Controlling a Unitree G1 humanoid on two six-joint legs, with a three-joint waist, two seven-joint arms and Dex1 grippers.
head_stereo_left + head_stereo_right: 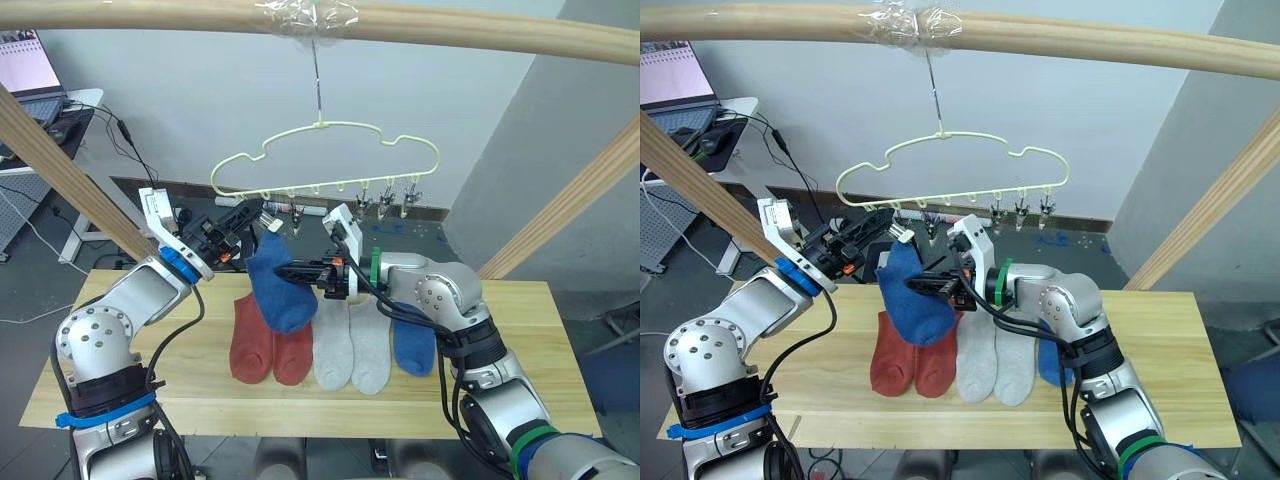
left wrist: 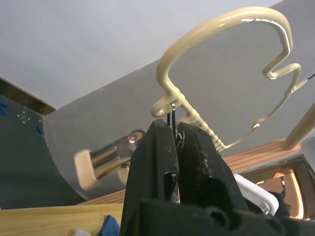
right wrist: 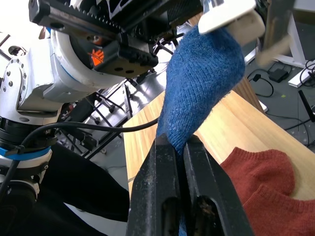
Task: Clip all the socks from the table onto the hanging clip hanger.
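The pale-yellow clip hanger (image 1: 321, 125) hangs by its hook from the wooden pole. My left gripper (image 1: 246, 214) is shut on the leftmost clip (image 1: 268, 222); in the left wrist view its fingers (image 2: 162, 147) pinch the clip's thin wire. My right gripper (image 1: 290, 271) is shut on a blue sock (image 1: 281, 292), held up with its top edge at that clip (image 3: 231, 22). I cannot tell whether the clip bites the sock. On the table (image 1: 520, 360) lie two rust-red socks (image 1: 252, 345), two grey socks (image 1: 351, 347) and another blue sock (image 1: 413, 346), partly behind my right arm.
A round wooden pole (image 1: 450, 25) crosses overhead, with slanted poles at both sides (image 1: 60, 170). More metal clips (image 1: 386, 198) hang along the hanger's bar to the right. A desk with a laptop (image 1: 25, 65) stands at the back left.
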